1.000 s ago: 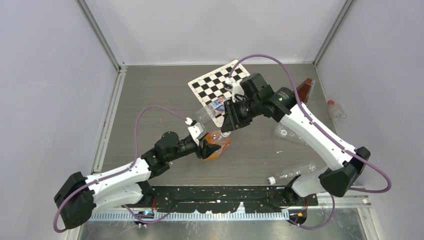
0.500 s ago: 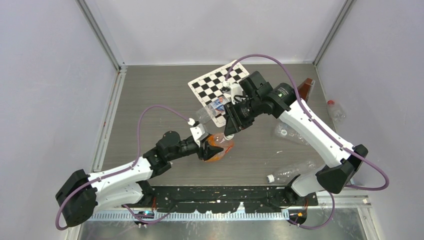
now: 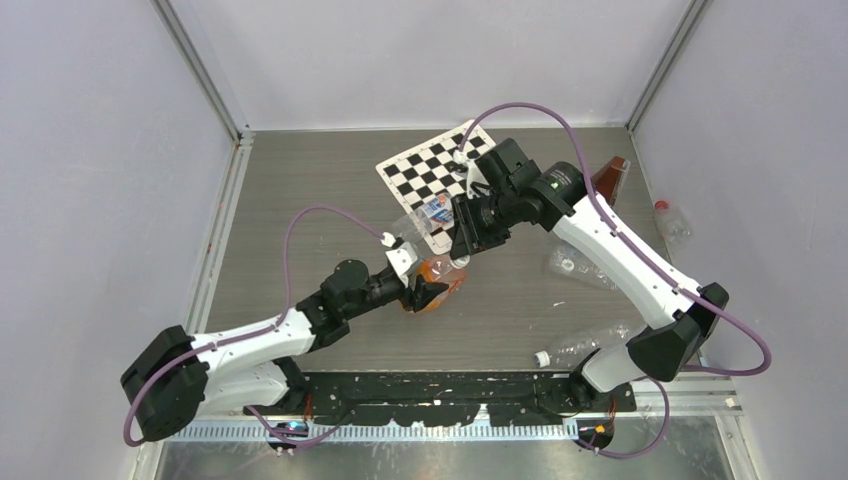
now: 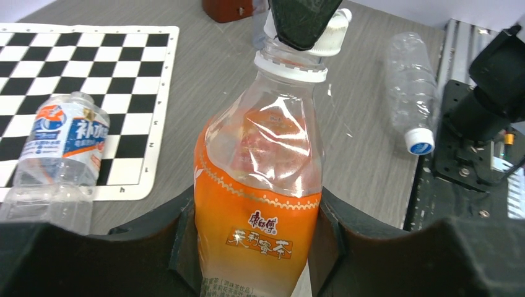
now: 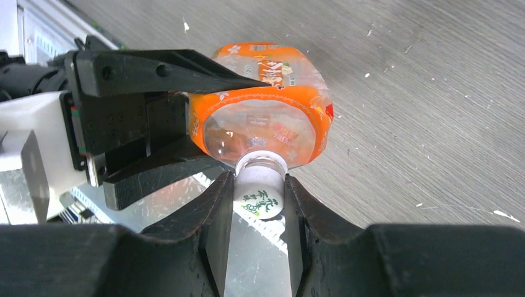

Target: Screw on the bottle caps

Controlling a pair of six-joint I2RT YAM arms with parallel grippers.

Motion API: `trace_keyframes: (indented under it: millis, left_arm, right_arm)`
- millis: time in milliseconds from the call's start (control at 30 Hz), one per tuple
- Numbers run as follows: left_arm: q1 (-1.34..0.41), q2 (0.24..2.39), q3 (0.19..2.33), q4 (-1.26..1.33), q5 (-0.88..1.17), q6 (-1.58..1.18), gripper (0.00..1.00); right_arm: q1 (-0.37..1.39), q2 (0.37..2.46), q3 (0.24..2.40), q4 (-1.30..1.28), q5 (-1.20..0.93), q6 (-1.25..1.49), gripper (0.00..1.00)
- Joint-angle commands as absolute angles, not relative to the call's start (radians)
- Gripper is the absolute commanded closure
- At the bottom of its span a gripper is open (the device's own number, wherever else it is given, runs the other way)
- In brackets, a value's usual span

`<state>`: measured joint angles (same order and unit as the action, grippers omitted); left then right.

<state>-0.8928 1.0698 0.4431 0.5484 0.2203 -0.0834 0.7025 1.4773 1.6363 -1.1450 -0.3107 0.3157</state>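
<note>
Right gripper (image 5: 259,185) around cap (image 5: 260,201) on bottle (image 5: 260,117)

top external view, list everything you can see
orange-label bottle: one, clear and orange, table centre, in left gripper
white cap: one, white, at that bottle's mouth, in right gripper
checkerboard: one, black and white, far centre
blue-label bottle: one, clear, lying on checkerboard's near edge
clear bottles: three, lying right of centre, near right wall, near front right
red-brown container: one, far right
table: one, grey
left gripper: black, shut on orange-label bottle
right gripper: black, shut on white cap
</note>
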Motion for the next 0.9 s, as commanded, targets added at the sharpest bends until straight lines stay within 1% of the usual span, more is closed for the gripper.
trace_keyframes:
  millis: [0,200,300,433,867]
  left_arm:
    - [-0.894,1.072,0.529,0.885,0.09,-0.066,1.0]
    - [-0.894,1.099,0.499,0.979,0.12,-0.063,1.0]
    - [-0.894,1.117,0.474,1.038,0.163,-0.066,1.0]
    - [-0.895,1.132,0.44,1.113,0.17,-0.074,1.0]
    - [-0.895,1.133,0.415,1.117,0.136,-0.062,1.0]
  right_arm:
    - [0.712,1.501,1.652,-1.162,-0.226,0.424,0.99]
    - [0.677,1.493,1.644,-1.143,-0.217,0.51,0.99]
    - [0.654,1.485,1.642,-1.113,-0.273,0.527,0.99]
    - [0.616,1.477,1.633,-1.085,-0.344,0.54,0.99]
    - [0.596,1.474,1.652,-1.126,-0.334,0.513,0.98]
